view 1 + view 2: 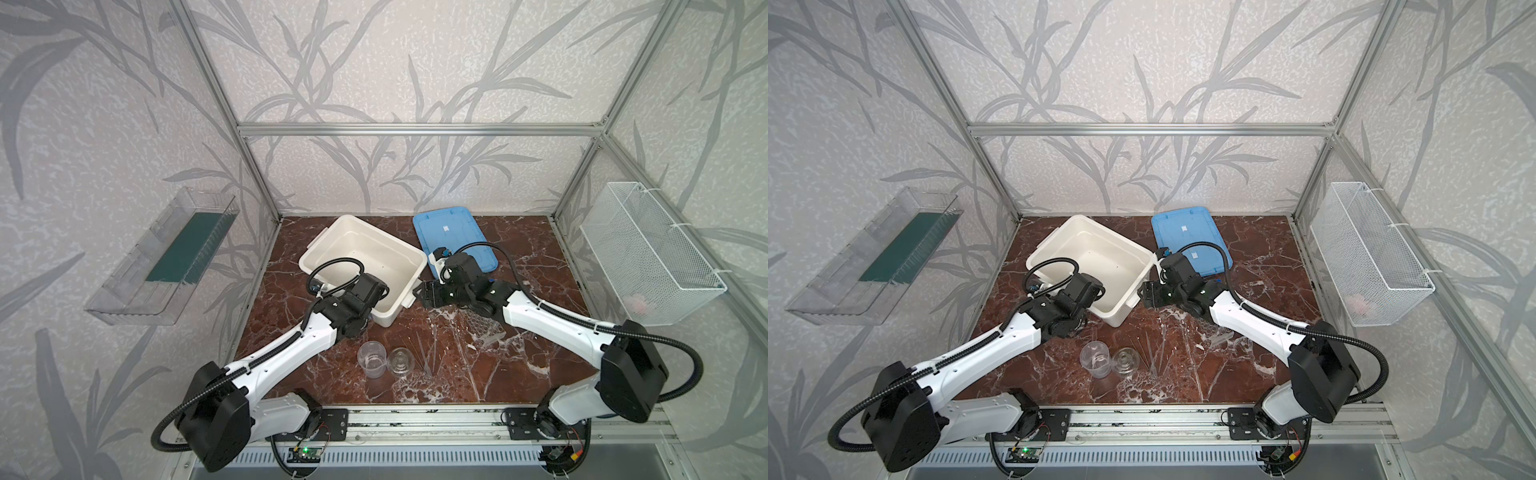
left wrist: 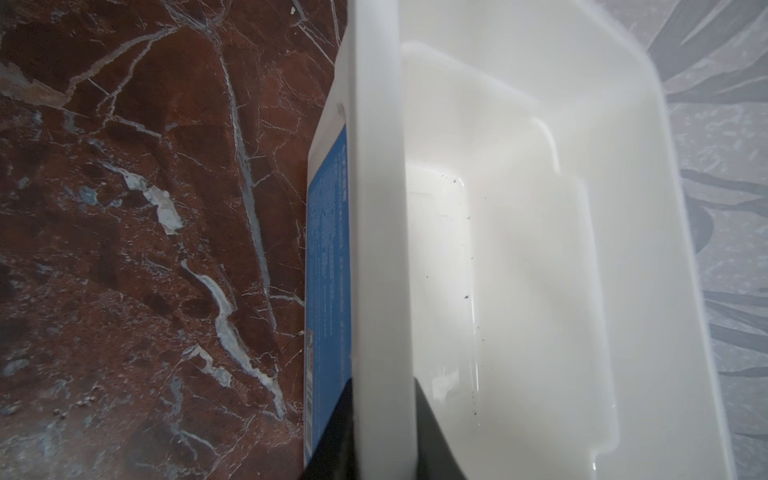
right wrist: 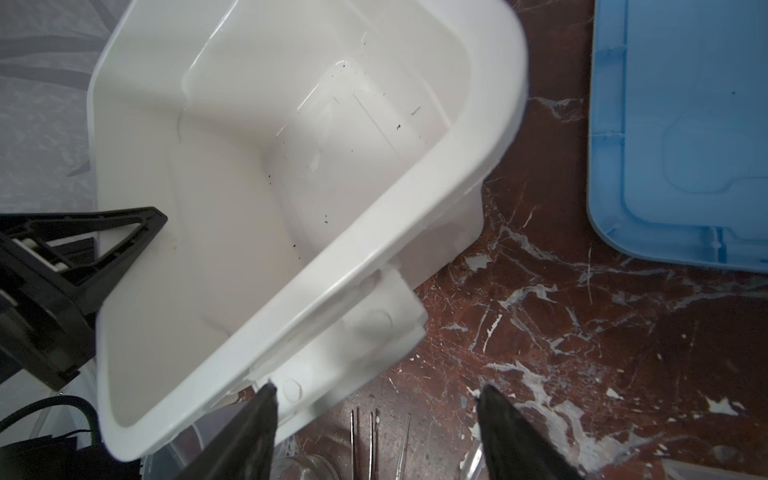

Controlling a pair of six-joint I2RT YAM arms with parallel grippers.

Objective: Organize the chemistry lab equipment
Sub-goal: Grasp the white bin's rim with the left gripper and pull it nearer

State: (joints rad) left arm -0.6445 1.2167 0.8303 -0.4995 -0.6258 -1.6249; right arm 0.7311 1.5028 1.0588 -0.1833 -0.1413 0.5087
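- clear wall bin (image 1: 162,257) with green insert: far left in both top views.
- left gripper (image 2: 383,379): narrow gap, one finger on either side of the white tub (image 1: 361,245) wall. Pinching or merely astride: cannot tell.
- white tub: open-topped, centre of the marble table (image 1: 519,374), dark specks on its floor.
- clear beaker (image 1: 371,359) and small clear flask (image 1: 401,360): upright, side by side, lower centre, below the tub.
- thin glass rods (image 1: 428,355): lying just right of the flask.
- right gripper (image 3: 376,388): jaws wide, holding nothing, just beside the tub's corner handle.
- clear tube rack (image 1: 484,328): right of the rods, partly under the right arm.
- blue lid (image 1: 449,232): flat on the table, right of the tub.
- white wire basket (image 1: 648,253): far right.
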